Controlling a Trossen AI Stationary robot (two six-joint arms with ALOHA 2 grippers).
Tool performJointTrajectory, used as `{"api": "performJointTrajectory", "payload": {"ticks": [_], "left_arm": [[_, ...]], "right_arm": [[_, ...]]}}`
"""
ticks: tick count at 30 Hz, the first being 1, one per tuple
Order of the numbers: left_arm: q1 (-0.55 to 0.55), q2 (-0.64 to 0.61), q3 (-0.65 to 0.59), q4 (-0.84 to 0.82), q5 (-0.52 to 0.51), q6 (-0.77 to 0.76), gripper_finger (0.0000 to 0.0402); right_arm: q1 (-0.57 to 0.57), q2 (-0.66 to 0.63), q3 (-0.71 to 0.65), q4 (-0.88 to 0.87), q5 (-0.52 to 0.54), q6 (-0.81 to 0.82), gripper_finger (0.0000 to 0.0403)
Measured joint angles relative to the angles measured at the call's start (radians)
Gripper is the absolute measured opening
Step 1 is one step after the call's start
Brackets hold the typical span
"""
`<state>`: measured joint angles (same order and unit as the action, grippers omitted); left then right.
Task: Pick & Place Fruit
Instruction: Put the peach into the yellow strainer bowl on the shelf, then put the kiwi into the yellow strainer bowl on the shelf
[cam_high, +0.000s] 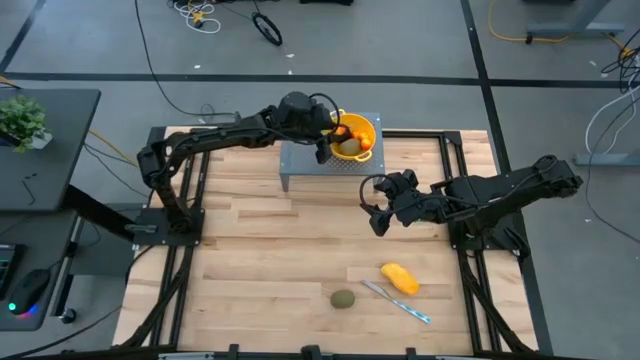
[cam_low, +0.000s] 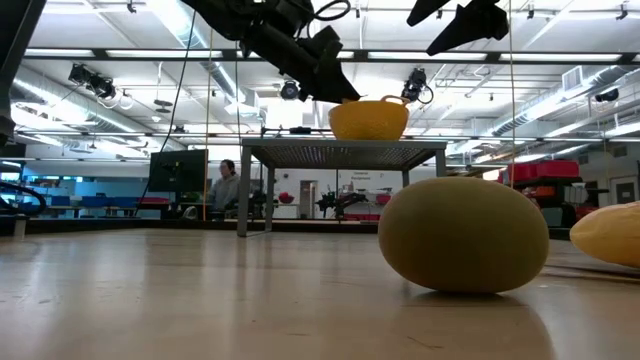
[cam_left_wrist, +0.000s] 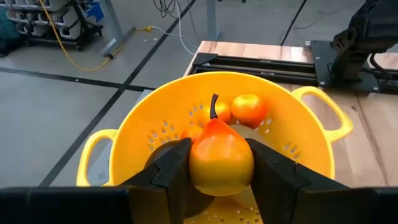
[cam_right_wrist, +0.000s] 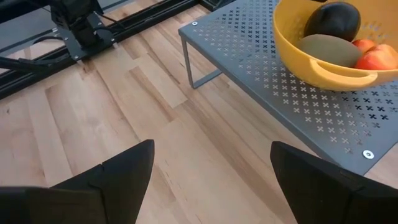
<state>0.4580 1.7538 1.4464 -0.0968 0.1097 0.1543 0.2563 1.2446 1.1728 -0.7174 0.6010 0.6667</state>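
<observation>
nearest the front edge of the table (cam_high: 250, 290) lie an olive-green oval (cam_high: 343, 299), a yellow-orange oblong (cam_high: 400, 278) and a knife (cam_high: 397, 301). mid-table, right gripper (cam_high: 376, 207) hangs with jaws wide, empty. farthest, on a grey perforated stand (cam_high: 300, 165), yellow colander (cam_left_wrist: 298, 140) holds several fruits; above it, left gripper (cam_left_wrist: 221, 171) clamps an orange pear (cam_left_wrist: 221, 158).
</observation>
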Motion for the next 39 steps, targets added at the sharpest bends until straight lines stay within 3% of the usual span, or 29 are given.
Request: {"api": "performJointTrajectory", "payload": {"ticks": [6,15,19,28,34,39], "left_arm": [[0.0,0.0,0.0,0.0,0.015,0.003,0.017],[-0.001,-0.001,0.0,-0.004,0.019,-0.007,0.0245],[-0.001,-0.04,-0.001,-0.006,0.033,0.005,0.026],[-0.032,-0.189,0.001,-0.13,0.039,0.042,0.0239],[-0.071,-0.237,0.0,-0.265,0.044,0.036,0.0221],[-0.114,-0.265,-0.059,-0.273,0.056,-0.014,0.021]], "right_arm": [[-0.009,0.0,0.0,0.0,0.0,-0.001,0.0332],[-0.009,0.0,0.0,-0.004,0.0,-0.001,0.0332],[-0.009,0.0,0.0,-0.004,0.0,-0.001,0.0332],[-0.009,0.0,0.0,-0.004,0.0,-0.002,0.0332],[-0.009,0.0,0.0,-0.004,-0.001,-0.002,0.0332],[-0.009,0.0,0.0,-0.004,-0.021,-0.001,0.0332]]}}
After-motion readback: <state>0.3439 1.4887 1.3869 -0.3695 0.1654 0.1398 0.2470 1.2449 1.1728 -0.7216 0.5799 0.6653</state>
